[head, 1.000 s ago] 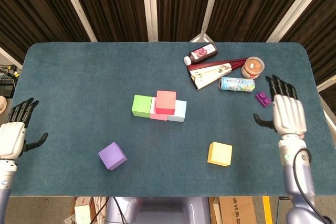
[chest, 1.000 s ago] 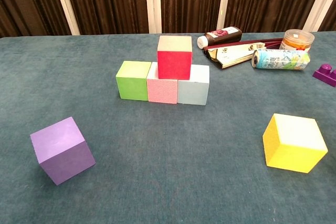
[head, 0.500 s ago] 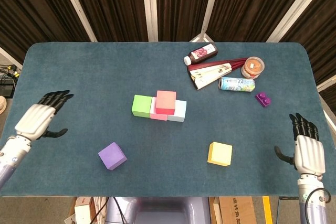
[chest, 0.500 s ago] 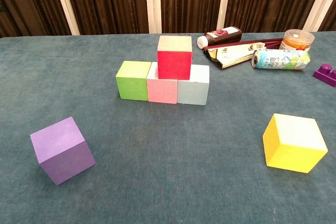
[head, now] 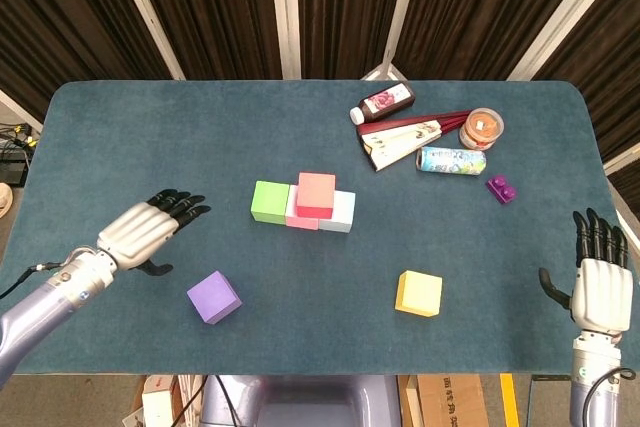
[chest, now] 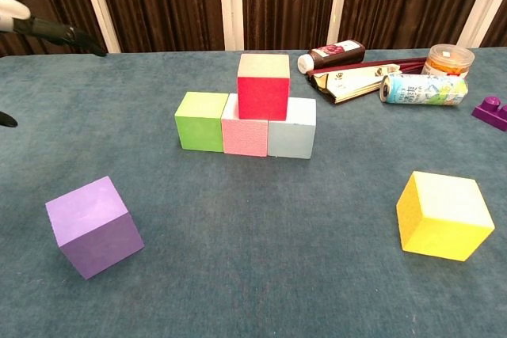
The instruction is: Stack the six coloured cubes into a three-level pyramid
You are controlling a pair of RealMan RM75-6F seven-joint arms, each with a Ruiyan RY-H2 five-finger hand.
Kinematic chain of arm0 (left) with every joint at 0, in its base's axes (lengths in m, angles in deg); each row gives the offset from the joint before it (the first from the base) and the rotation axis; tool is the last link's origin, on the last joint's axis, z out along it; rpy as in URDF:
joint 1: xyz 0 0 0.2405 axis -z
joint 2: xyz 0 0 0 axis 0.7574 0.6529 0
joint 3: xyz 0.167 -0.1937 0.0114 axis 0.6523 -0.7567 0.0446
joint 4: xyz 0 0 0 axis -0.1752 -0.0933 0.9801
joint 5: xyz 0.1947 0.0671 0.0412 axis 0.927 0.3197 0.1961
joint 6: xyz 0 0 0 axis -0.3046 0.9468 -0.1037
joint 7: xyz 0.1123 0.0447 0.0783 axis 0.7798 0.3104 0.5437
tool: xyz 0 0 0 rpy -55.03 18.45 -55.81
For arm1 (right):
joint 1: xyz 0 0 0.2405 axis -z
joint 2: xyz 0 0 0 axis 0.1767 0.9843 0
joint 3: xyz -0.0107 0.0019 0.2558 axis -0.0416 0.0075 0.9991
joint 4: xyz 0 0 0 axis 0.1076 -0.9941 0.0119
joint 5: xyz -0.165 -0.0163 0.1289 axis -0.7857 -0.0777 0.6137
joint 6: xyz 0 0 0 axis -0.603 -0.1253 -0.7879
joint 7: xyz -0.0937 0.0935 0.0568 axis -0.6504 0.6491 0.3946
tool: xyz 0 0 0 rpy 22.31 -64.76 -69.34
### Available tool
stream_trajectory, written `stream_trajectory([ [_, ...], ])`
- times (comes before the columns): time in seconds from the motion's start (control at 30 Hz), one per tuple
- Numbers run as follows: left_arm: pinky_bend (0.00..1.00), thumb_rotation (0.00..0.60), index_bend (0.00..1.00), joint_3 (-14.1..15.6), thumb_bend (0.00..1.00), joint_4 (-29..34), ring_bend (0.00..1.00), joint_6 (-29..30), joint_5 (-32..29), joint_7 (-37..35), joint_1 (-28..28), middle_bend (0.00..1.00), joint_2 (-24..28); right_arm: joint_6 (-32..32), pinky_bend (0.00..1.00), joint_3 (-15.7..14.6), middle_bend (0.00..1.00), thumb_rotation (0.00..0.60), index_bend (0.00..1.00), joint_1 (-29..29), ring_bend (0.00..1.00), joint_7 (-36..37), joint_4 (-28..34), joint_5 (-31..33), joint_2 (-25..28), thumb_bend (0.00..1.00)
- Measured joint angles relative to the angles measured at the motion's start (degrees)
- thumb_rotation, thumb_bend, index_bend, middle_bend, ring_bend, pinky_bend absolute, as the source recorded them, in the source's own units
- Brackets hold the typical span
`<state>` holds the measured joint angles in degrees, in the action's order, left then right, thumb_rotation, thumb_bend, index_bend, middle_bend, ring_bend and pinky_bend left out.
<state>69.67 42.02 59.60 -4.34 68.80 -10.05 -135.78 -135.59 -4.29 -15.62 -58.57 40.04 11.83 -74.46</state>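
A green cube (head: 269,201), a pink cube (chest: 245,135) and a light blue cube (head: 340,212) form a row mid-table. A red cube (head: 316,194) sits on top, over the pink and light blue ones. A purple cube (head: 214,297) lies loose at the front left, a yellow cube (head: 418,293) at the front right. My left hand (head: 147,229) hovers open, fingers spread, just up and left of the purple cube; its fingertips (chest: 75,36) show at the chest view's left edge. My right hand (head: 597,282) is open at the table's right edge, holding nothing.
Clutter sits at the back right: a dark bottle (head: 384,103), a folded fan (head: 405,137), a lying can (head: 451,160), an orange-lidded jar (head: 482,128) and a small purple brick (head: 501,188). The table's (head: 150,137) front edge runs close below the loose cubes.
My left hand has swung in from the table's left edge toward the purple cube. My right hand has drawn back from beside the purple brick to the right front edge. No cube moved.
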Motion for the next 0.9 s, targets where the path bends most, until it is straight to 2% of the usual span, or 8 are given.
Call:
stream_trajectory([
  [0.2,0.0,0.6,0.0,1.24,0.24,0.72,0.0,-5.16,-5.35,3.43,3.89,0.0,-1.7,0.96,0.0,0.14,0.0,0.6,0.0,-0.12,0.0,2.89,-0.55,0.07,-0.36,0.29],
  [0.5,0.0,0.6,0.0,3.97,0.24,2.14,0.0,-6.63,-8.35,10.15,7.93,0.0,-4.2,1.65,0.0,0.57,0.0,0.6,0.0,-0.28,0.0,0.75,-0.45,1.82,-0.84,0.29],
  [0.67,0.0,0.6,0.0,5.28,0.24,3.98,0.0,-6.28,-9.05,11.62,8.82,0.0,-4.04,3.95,0.0,-1.19,0.0,0.6,0.0,-0.54,0.0,-4.13,1.34,1.73,1.51,0.29],
  [0.9,0.0,0.6,0.0,6.75,0.24,5.19,0.0,-5.72,-10.64,13.49,9.64,0.0,-2.35,6.97,0.0,-3.61,0.0,0.6,0.0,-1.77,0.0,-5.51,1.2,-1.38,3.86,0.29],
])
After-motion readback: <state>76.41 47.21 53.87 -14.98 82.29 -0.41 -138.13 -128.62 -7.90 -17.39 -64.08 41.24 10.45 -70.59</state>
